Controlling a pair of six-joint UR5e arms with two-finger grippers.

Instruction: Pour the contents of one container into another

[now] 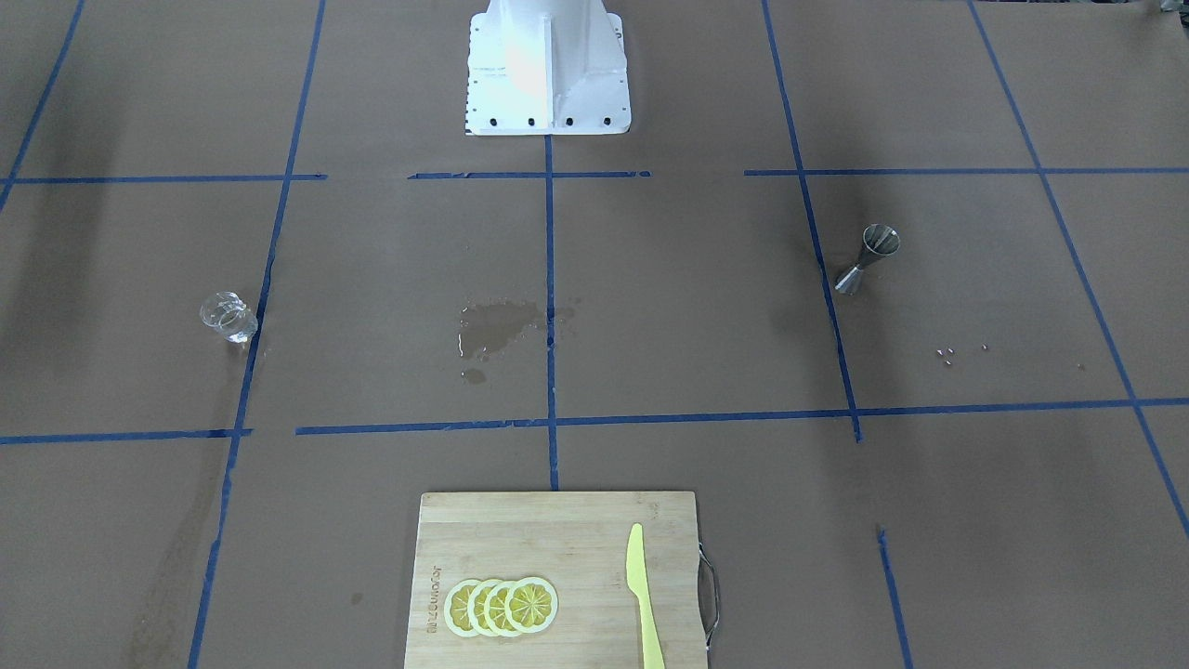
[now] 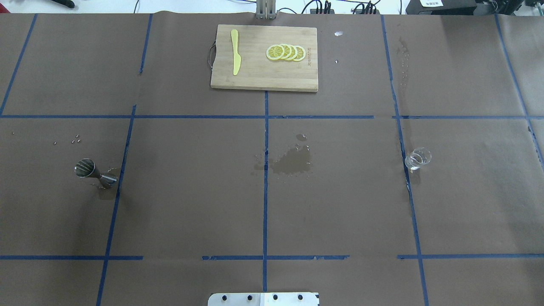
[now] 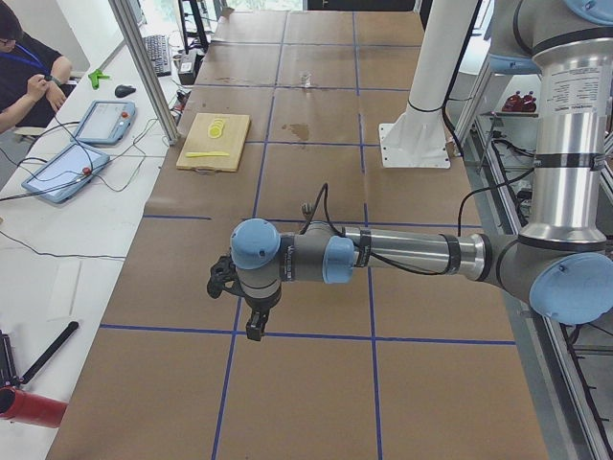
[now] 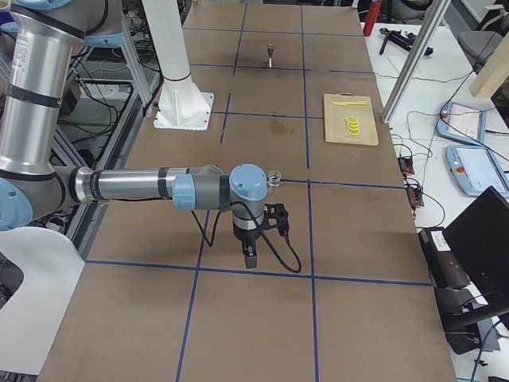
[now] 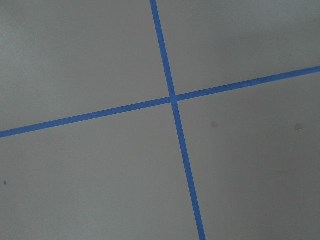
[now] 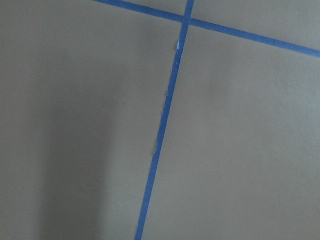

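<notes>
Jigger (image 2: 94, 172) stands apart from left tool (image 3: 252, 332), glass (image 2: 417, 158) from right tool (image 4: 250, 259); whether grippers are open or shut unclear.

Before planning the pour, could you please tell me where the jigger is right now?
In the overhead view the jigger stands on the robot's left side, just left of a blue tape line, opposite the glass.

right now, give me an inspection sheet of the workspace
surface: brown paper table with blue tape grid; wet patch near centre
job's things: metal jigger on robot's left, clear glass on its right, both upright
clutter: cutting board with lemon slices and yellow knife; small crumbs
hands: left hand and right hand hang over bare table; open or shut cannot tell
cables: cable looped at right wrist
surroundings: operator with tablets beside the table
</notes>
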